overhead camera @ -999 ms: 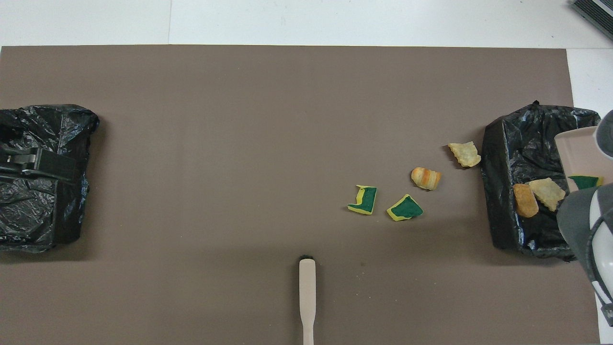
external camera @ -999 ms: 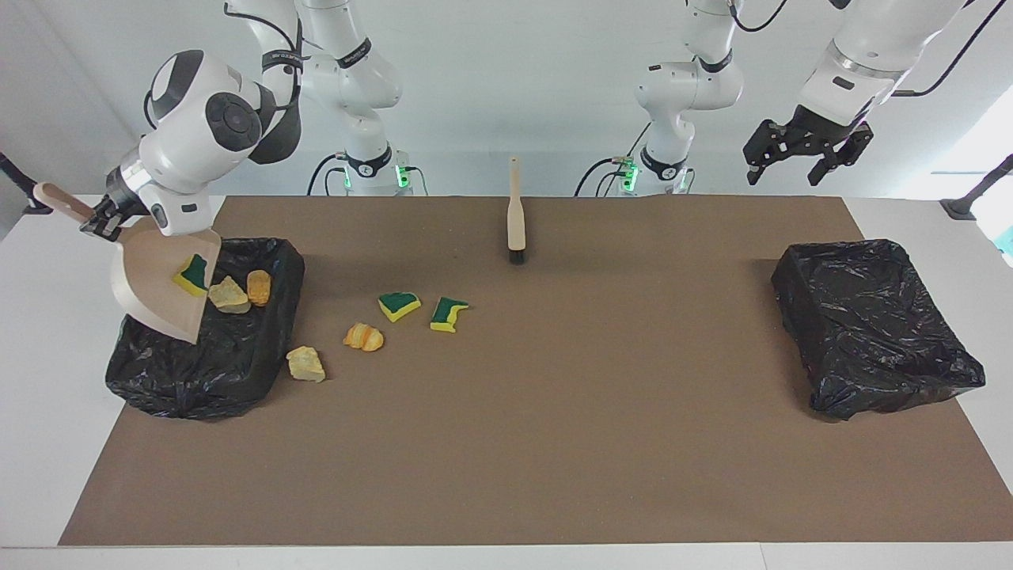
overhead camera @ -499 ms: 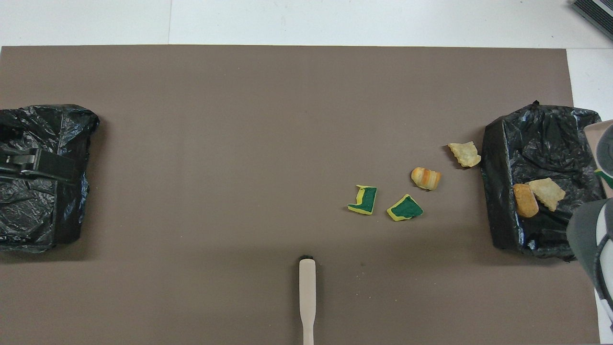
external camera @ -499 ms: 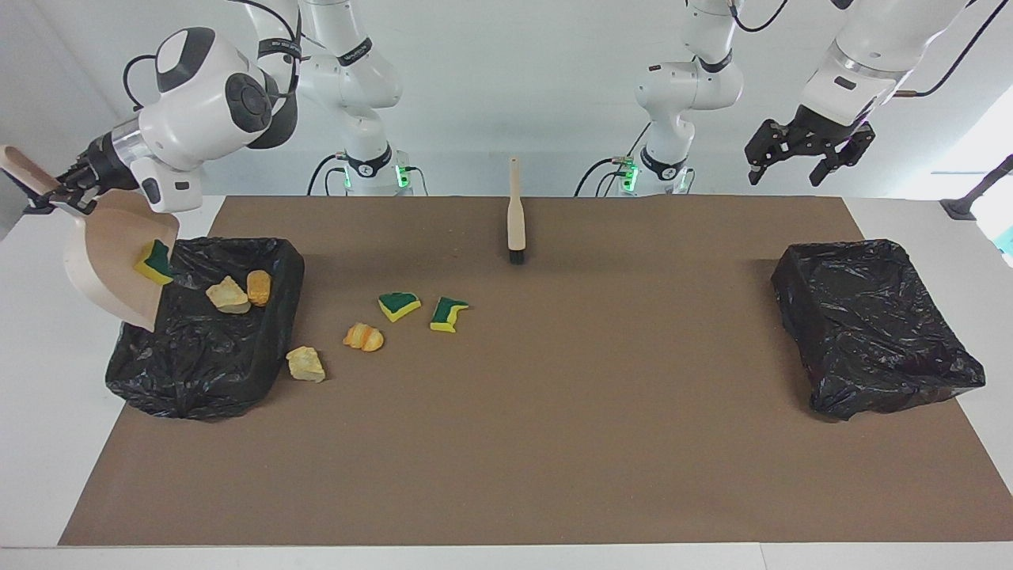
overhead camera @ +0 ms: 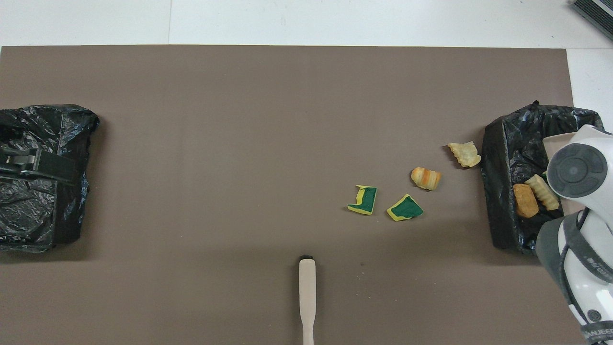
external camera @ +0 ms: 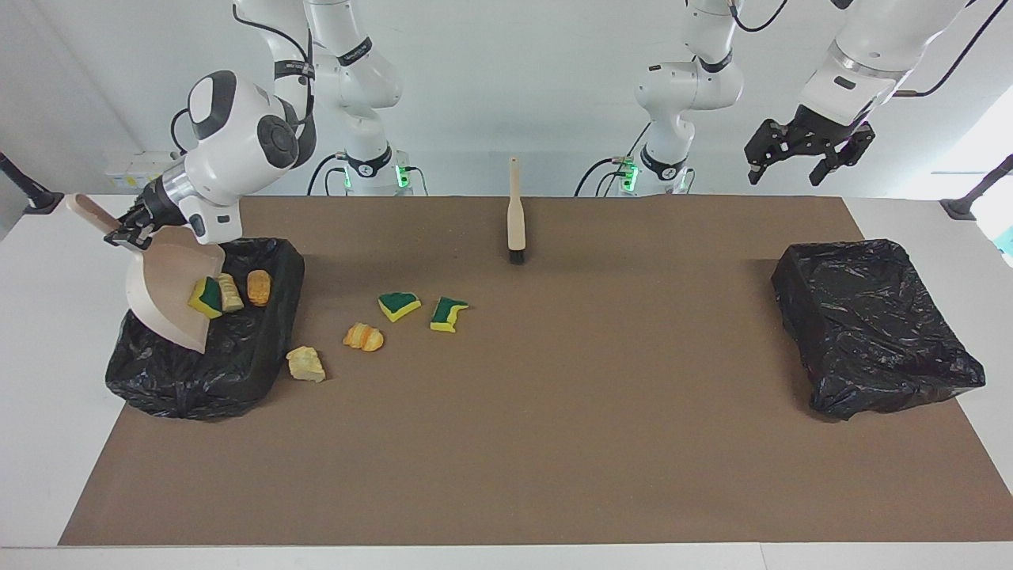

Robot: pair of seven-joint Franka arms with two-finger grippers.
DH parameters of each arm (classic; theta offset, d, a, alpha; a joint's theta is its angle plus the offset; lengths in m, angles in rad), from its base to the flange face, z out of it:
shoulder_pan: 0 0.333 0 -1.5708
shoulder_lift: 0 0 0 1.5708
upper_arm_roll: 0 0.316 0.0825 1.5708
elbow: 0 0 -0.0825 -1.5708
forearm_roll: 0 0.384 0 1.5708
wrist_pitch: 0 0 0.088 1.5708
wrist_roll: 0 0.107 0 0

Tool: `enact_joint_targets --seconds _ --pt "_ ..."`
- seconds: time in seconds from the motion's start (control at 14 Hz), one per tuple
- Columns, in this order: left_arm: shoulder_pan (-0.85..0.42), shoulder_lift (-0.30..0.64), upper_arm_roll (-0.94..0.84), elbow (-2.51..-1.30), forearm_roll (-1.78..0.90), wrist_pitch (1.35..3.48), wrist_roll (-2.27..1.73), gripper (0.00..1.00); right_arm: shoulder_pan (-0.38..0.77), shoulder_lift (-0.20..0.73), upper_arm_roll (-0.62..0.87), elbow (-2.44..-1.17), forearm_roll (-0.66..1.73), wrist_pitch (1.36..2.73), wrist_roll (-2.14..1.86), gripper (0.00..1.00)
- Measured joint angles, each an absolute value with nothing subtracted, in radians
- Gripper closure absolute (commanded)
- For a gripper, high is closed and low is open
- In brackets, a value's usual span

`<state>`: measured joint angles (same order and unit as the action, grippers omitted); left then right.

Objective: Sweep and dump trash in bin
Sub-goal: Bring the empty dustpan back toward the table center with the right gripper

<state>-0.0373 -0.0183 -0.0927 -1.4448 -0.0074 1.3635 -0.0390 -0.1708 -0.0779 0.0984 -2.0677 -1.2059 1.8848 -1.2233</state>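
My right gripper (external camera: 128,231) is shut on the handle of a beige dustpan (external camera: 166,305), which it holds tilted over the black-bagged bin (external camera: 229,372) at the right arm's end. A green-and-yellow sponge piece (external camera: 206,296) lies at the pan's lip. In the bin are a pale yellow chunk (external camera: 231,291) and an orange lump (external camera: 258,286). On the mat beside the bin lie a pale chunk (external camera: 305,364), an orange lump (external camera: 363,337) and two sponge pieces (external camera: 398,305) (external camera: 449,313). My left gripper (external camera: 807,158) waits raised and open over the second bin (external camera: 870,324).
A wooden hand brush (external camera: 515,214) lies on the brown mat (external camera: 554,443) near the robots' edge, midway between the arms, bristles pointing away from them. It also shows in the overhead view (overhead camera: 307,297). The white tabletop (external camera: 47,396) shows around the mat.
The dustpan swung outward past the bin's outer edge, then came back over the bin. The sponge piece slid down to the pan's lip, and the pale chunk in the bin has turned.
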Motion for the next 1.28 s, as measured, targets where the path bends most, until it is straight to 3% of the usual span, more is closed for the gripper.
enact_joint_targets --seconds 0.36,0.86,1.28 --pt "-0.036 -0.018 -0.093 -1.445 -0.007 1.362 -0.039 0.0 -0.175 -0.125 0.083 -1.973 -1.18 1.885 -1.402 1.0" --pt "-0.036 -0.018 -0.093 -1.445 -0.007 1.36 -0.039 0.0 -0.176 -0.141 0.077 -1.95 -0.728 1.805 -1.362 1.0" --pt "-0.033 -0.018 -0.092 -1.445 -0.007 1.359 -0.039 0.0 -0.157 -0.144 0.094 -1.947 -0.43 1.669 -1.014 1.0"
